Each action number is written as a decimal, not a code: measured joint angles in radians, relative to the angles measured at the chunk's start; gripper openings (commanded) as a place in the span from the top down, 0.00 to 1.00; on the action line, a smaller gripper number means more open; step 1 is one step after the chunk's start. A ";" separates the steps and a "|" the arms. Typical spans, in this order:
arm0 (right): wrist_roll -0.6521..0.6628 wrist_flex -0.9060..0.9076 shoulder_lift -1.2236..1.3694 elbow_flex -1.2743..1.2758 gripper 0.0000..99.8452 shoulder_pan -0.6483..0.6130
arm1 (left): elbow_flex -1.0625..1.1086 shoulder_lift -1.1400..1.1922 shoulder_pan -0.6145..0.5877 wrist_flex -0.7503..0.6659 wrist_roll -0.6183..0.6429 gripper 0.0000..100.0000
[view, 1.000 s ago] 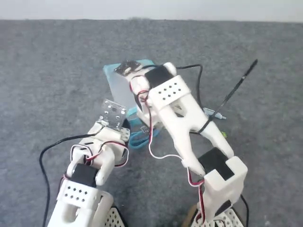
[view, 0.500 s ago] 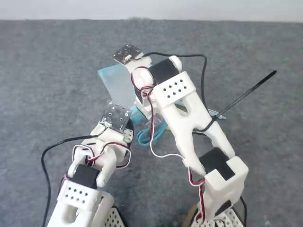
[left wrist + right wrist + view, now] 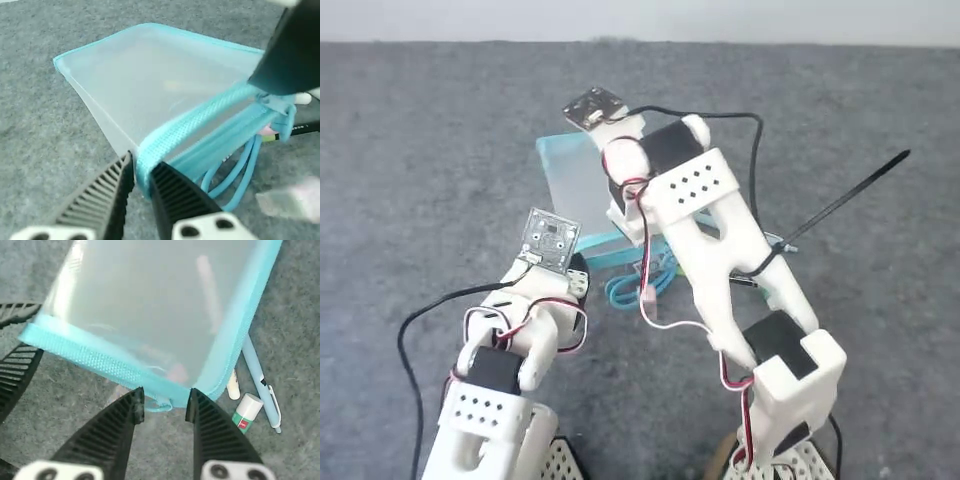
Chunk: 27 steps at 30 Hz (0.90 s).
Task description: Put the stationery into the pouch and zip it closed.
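The translucent light-blue pouch (image 3: pixel 575 185) lies between both arms, with a pale pink item showing faintly through it (image 3: pixel 205 280). My left gripper (image 3: pixel 141 175) is shut on the near corner of the pouch's teal zipper band (image 3: pixel 200 125). Along the same band my right gripper (image 3: pixel 166 396) stands open, the small zipper pull (image 3: pixel 161 403) in the gap between its fingers. Its dark finger (image 3: pixel 290 55) sits at the pull end. Beside the pouch lie a light-blue pen (image 3: pixel 260 382), a white-and-green glue stick (image 3: pixel 245 412) and a white stick (image 3: pixel 232 385).
A blue cord loop (image 3: pixel 632 288) trails from the pouch onto the grey felt tabletop (image 3: pixel 430 150). A long black cable tie (image 3: pixel 845 200) sticks out from the right arm's side. The arm bases crowd the near edge.
The right gripper has moved farther from the arm bases along the pouch's edge. The pouch swung left, then back. The left gripper shifted slightly left, and the cord loop now shows more.
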 measured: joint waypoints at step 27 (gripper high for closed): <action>-0.034 -0.341 -0.356 0.934 0.65 -0.180 | 0.000 0.000 -0.181 -0.006 0.003 0.99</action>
